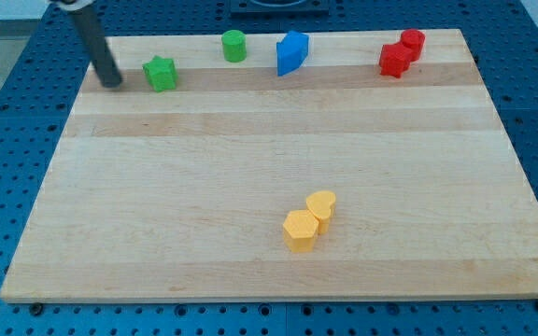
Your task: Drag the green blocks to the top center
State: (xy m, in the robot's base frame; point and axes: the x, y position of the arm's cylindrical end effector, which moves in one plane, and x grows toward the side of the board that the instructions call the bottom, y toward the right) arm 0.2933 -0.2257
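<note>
Moving, left of the green star block, my tip holds nothing, blue block beyond

Board pale matt wood w/ grain strips; blocks look smooth plastic; rod dark, slight sheen.

Legible text, labels, brands, numbers, signs: none. The wooden bench carries no printing or marking. The coloured blocks on it show plain faces without lettering or numerals. The dark rod bears no readable label. The blue perforated surface around the bench shows no sign.
</note>
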